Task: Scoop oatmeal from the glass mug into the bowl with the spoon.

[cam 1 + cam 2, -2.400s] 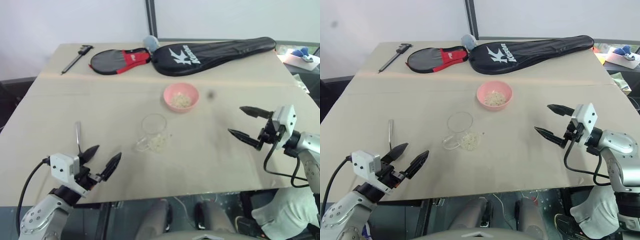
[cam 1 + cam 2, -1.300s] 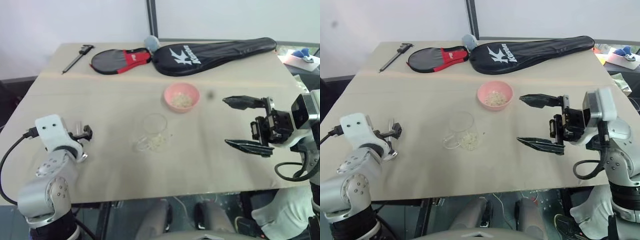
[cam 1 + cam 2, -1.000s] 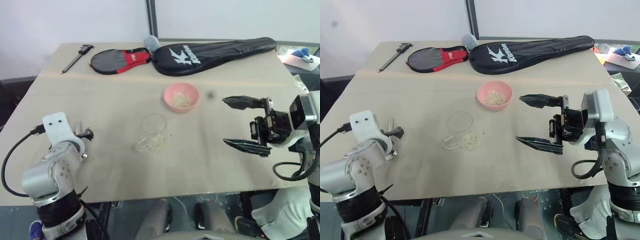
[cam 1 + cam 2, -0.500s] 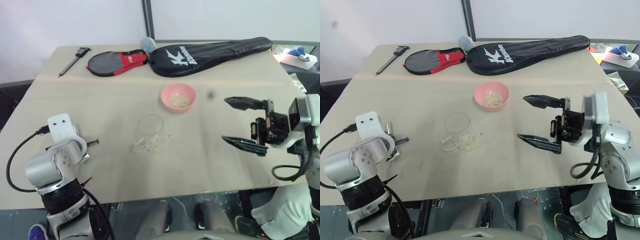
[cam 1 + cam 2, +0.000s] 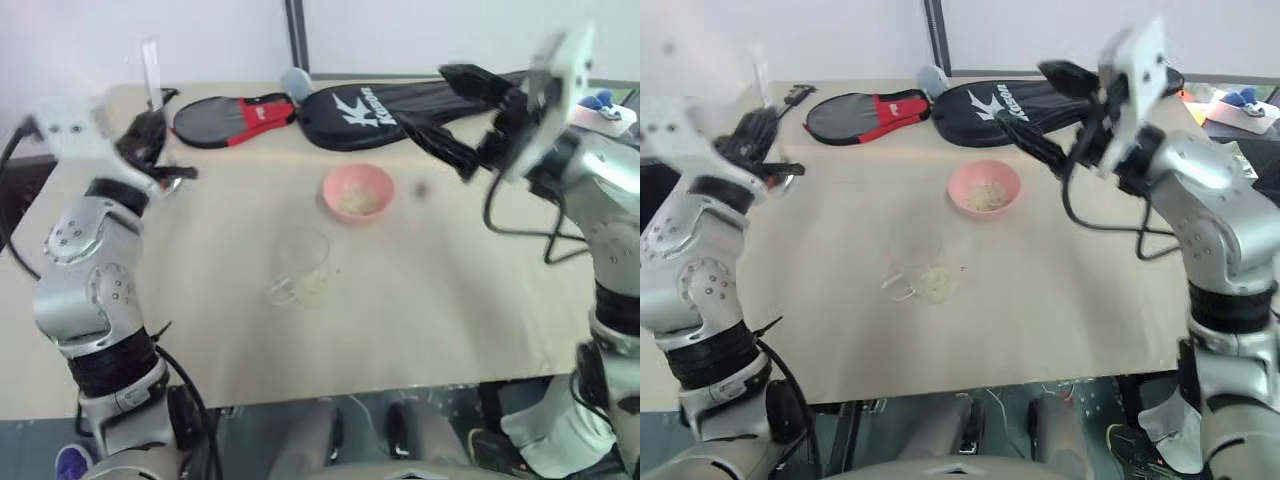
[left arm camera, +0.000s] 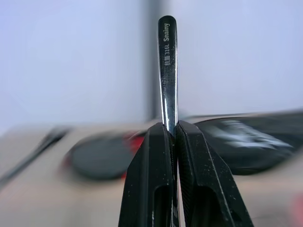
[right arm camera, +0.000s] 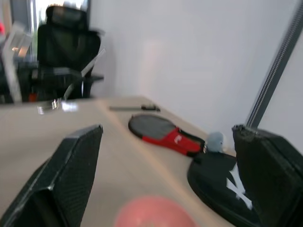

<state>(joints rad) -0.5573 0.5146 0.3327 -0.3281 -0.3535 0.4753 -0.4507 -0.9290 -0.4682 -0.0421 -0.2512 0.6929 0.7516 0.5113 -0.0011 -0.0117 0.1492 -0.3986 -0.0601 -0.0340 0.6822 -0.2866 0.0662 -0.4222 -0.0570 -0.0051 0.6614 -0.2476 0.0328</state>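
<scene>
Two black fingers of the left tool (image 6: 171, 142) pinch the spoon (image 6: 167, 66) by its handle, lifted over the tabletop's (image 5: 420, 290) far left corner. Right tool (image 5: 455, 110) stands wide open, empty, raised just beyond the pink bowl (image 5: 358, 193). Nearer than the bowl stands the glass mug (image 5: 300, 265), oatmeal (image 5: 312, 288) in it.

1. My two head views look forward and down over the table (image 5: 420, 300), sharing nearly the same scene.
2. My left wrist view sits close behind its fingers (image 6: 147, 184).
3. My right wrist view faces low across the tabletop.
</scene>
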